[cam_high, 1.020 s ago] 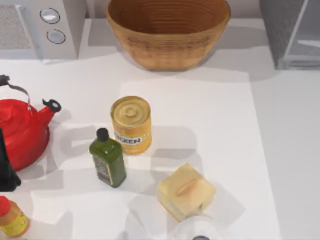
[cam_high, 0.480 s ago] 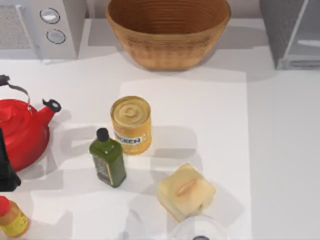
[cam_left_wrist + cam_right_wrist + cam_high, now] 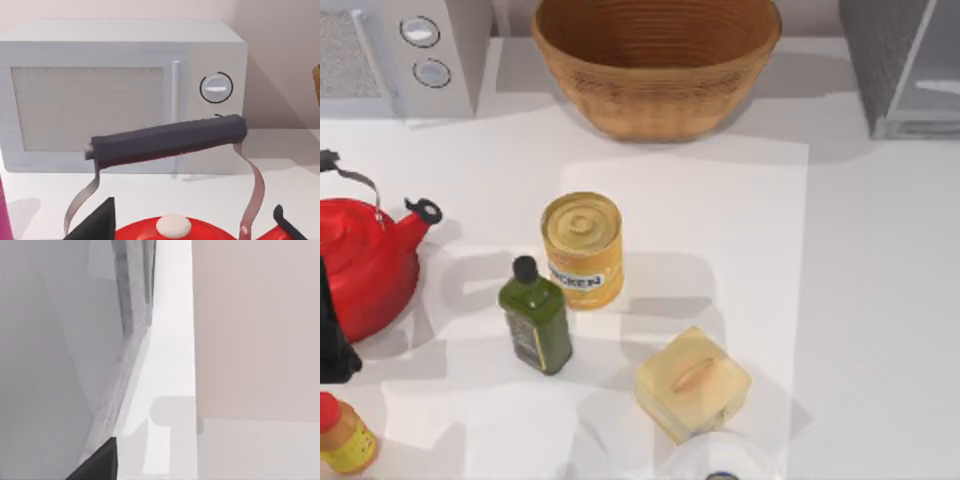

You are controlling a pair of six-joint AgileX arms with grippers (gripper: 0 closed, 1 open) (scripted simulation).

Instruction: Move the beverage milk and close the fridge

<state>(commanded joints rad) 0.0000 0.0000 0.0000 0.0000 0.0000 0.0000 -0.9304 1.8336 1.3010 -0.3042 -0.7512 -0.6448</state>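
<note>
Fridge [image 3: 910, 65] stands at the table's far right corner in the top view, grey, with a pale glassy inside. My right wrist view looks close along its grey panel [image 3: 55, 360] and the white table [image 3: 170, 365] beside it; a dark fingertip [image 3: 100, 462] shows there, but I cannot tell how my jaws stand. My left arm [image 3: 332, 340] sits at the left edge by the red kettle [image 3: 365, 265], whose dark handle [image 3: 165, 142] crosses my left wrist view before the microwave [image 3: 120, 95]. The basket [image 3: 655, 60] shows a bare wicker inside.
</note>
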